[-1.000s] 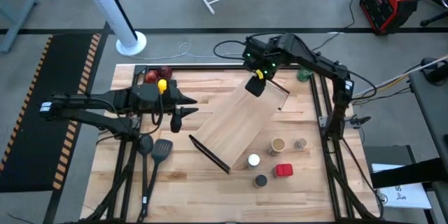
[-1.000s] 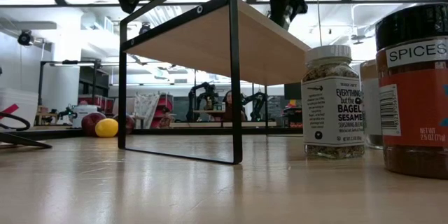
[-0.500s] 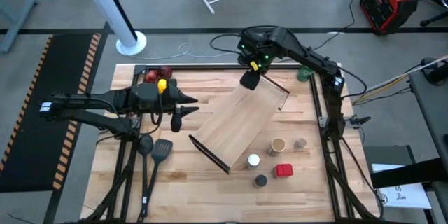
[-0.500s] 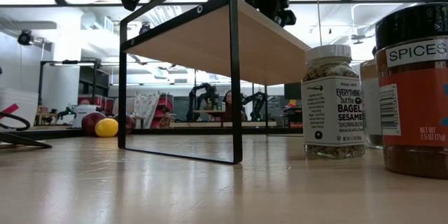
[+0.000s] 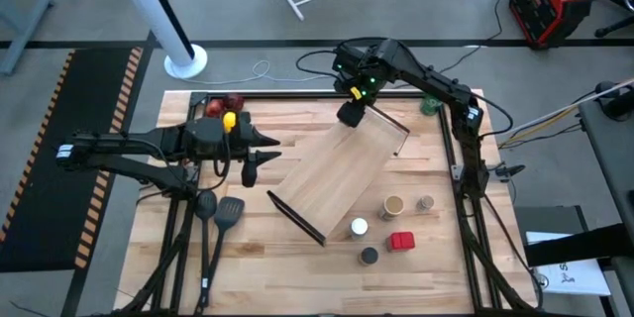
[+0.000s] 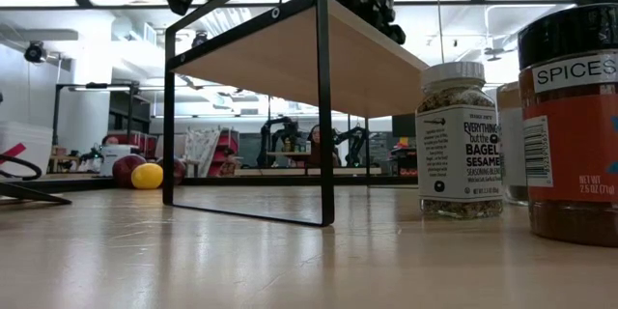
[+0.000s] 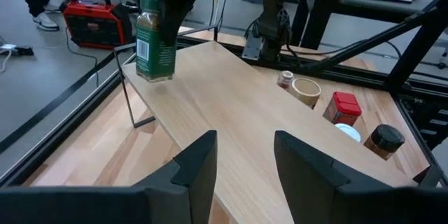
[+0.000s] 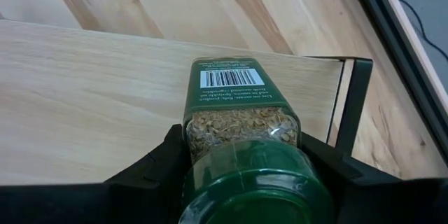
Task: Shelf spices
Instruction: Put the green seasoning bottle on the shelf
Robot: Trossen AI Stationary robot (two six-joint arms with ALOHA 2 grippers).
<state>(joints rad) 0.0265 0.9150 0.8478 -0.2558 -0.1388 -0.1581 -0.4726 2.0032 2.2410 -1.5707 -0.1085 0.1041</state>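
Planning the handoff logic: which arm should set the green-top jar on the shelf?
Right. The right gripper already holds the green-top jar over the shelf far end; the left gripper waits open off to the left, empty.

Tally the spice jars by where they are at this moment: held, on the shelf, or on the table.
Held by the right gripper over the shelf: 1, the green-topped jar.
Standing on the shelf: 0.
On the table: 5, tan, silvery, white, red, black.
Total: 6.
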